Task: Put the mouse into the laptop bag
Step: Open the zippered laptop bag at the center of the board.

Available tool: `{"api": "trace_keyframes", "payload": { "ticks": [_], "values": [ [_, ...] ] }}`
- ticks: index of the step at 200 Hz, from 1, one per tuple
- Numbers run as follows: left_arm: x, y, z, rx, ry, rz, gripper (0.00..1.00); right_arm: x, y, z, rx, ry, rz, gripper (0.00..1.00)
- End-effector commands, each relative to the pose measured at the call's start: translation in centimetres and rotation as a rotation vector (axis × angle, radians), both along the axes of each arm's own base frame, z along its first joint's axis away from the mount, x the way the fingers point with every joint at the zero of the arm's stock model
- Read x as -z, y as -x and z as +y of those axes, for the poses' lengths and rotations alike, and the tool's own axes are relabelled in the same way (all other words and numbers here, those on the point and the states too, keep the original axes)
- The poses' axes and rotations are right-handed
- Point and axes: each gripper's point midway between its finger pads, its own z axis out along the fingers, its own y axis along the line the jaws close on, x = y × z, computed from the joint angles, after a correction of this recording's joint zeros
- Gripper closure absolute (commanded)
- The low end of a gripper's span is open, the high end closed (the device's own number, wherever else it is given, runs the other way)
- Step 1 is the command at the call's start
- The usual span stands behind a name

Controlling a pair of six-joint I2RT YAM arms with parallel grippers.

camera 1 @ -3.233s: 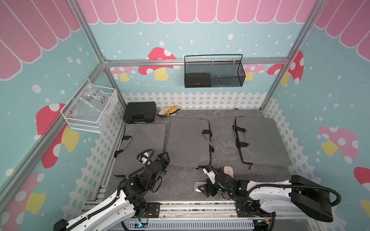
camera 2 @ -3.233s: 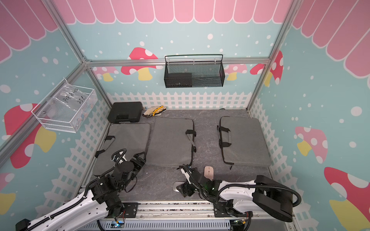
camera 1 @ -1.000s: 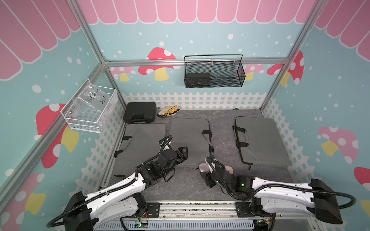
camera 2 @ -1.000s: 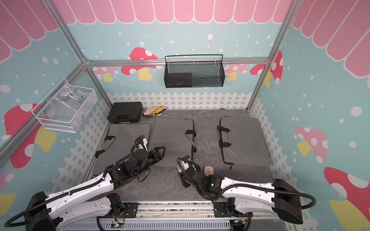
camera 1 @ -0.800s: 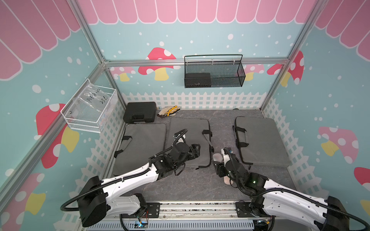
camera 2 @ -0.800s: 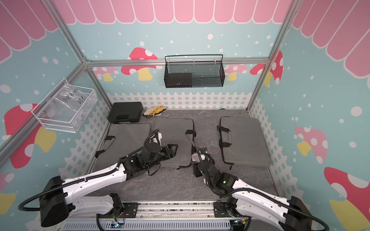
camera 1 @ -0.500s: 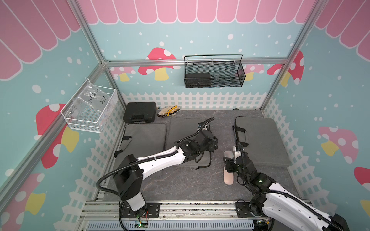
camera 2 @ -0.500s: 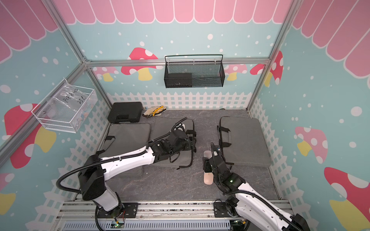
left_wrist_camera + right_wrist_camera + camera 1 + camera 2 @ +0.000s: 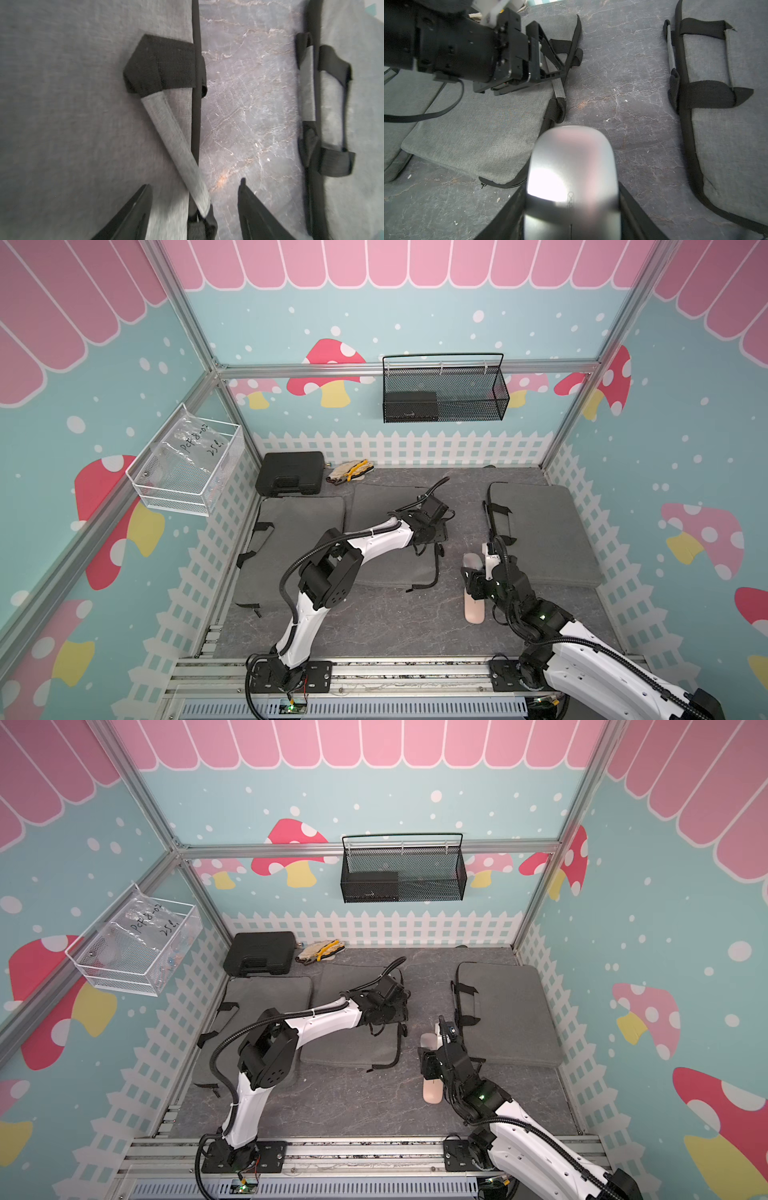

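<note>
My right gripper (image 9: 572, 193) is shut on a silver mouse (image 9: 572, 166), with a finger pressed to each side. In both top views the mouse (image 9: 472, 561) (image 9: 427, 1041) hangs over the dark table between the middle and right bags. The middle grey laptop bag (image 9: 386, 568) (image 9: 483, 128) lies flat. My left gripper (image 9: 436, 531) (image 9: 195, 182) is open just above its right edge. Its fingers (image 9: 143, 207) straddle the bag's grey handle strap (image 9: 176, 141) without pinching it.
A pink mouse (image 9: 475, 610) lies on the table right under my right gripper. Two more grey bags lie to the right (image 9: 544, 539) and left (image 9: 299, 522). At the back are a black case (image 9: 289, 479), gloves (image 9: 349, 470) and a wire basket (image 9: 444, 396).
My left arm has reached across the middle bag to its right-edge handle, its jaws narrowing. My right gripper carried the silver mouse rightward and away from the front edge.
</note>
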Motion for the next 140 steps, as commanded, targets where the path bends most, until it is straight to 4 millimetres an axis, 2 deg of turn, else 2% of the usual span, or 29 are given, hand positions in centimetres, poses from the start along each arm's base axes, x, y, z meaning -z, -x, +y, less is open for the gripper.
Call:
{"api": "trace_keyframes", "payload": {
  "ticks": [1,21,34,54,75,81,113,140],
  "values": [
    [0.8,-0.6,0.6,0.003,-0.035,0.038,0.32,0.0,0.0,0.1,-0.014,-0.006,-0.016,0.62],
    [2.2,-1.2,0.5,0.002,-0.052,0.061,0.32,-0.2,0.1,0.0,-0.016,-0.012,-0.025,0.62],
    [2.9,-1.5,0.3,0.007,-0.056,0.077,0.38,-0.2,0.1,0.1,-0.018,-0.013,-0.025,0.62],
    [3.6,-2.0,0.2,0.012,-0.063,0.093,0.62,0.0,0.1,0.1,-0.019,-0.010,-0.018,0.62],
    [3.2,-2.4,0.5,0.014,-0.060,0.091,0.94,0.0,0.1,0.3,-0.029,-0.013,-0.016,0.63],
    [2.9,-2.5,0.8,0.012,-0.062,0.089,1.00,0.0,0.1,0.3,-0.029,-0.015,-0.017,0.63],
    [-0.9,-3.3,2.3,-0.002,-0.024,0.061,1.00,0.0,-0.7,1.1,-0.034,-0.039,-0.026,0.62],
    [-5.0,-3.3,3.1,0.007,0.023,0.022,1.00,0.8,-2.8,2.8,-0.057,-0.040,0.005,0.65]
  ]
}}
